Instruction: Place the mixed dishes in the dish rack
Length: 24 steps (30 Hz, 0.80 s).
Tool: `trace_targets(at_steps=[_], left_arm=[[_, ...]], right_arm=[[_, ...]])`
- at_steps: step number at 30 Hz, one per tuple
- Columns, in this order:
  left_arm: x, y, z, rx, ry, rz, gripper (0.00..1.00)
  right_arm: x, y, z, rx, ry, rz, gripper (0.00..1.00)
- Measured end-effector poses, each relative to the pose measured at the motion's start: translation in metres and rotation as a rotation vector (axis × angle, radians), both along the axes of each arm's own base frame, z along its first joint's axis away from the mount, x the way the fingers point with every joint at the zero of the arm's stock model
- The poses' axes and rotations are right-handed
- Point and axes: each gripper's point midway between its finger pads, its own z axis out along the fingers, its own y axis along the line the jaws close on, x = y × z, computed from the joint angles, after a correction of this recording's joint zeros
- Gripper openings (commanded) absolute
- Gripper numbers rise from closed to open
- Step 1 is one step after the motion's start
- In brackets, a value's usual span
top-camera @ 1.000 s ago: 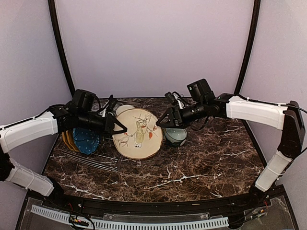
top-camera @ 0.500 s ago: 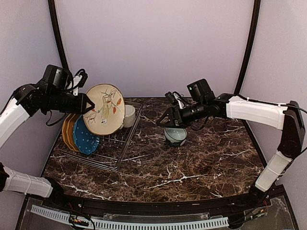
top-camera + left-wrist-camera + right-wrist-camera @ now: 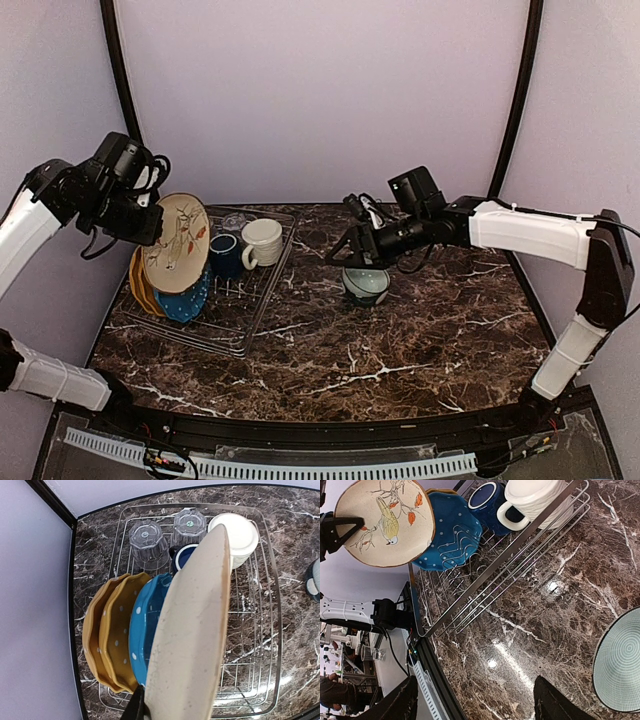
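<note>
Floral plate [image 3: 176, 246]: no longer between the two hands as a second ago; lifted, swung left, now tipped on edge over the rack [image 3: 240, 348], just beside the blue plate [image 3: 187, 300].
Left jaws: clamped on the floral plate's rim.
Seating: lower edge hidden; cannot tell whether down between the prongs yet.
Rack load: two yellow plates [image 3: 107, 630] and the blue plate upright at the left; navy mug [image 3: 224, 256], ribbed mug [image 3: 264, 241] and two tumblers [image 3: 147, 542] at the far end.
Right jaws: spread wide, hardly moved over the last second, poised just above the bowl [image 3: 366, 285].
Bowl: upright on the tabletop, right of the rack and apart from it; the only dish outside.
Meaning: last plate nearly racked; likely needs only lowering into a slot and release, then the bowl.
Risk: clipping the blue plate on the way down.
</note>
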Motion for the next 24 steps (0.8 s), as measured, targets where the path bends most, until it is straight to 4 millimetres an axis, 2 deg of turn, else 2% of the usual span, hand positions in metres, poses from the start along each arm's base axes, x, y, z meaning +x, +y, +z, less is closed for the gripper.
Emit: trace_targets(at_steps=[9,24], left_arm=[[0.008,0.01,-0.02,0.112,0.07,0.043,0.01],[0.019,0.006,-0.045,0.215,0.132,0.048,0.01]], right_arm=[[0.001,0.0,-0.004,-0.007,0.005,-0.002,0.76],[0.002,0.001,-0.01,-0.017,0.014,0.001,0.76]])
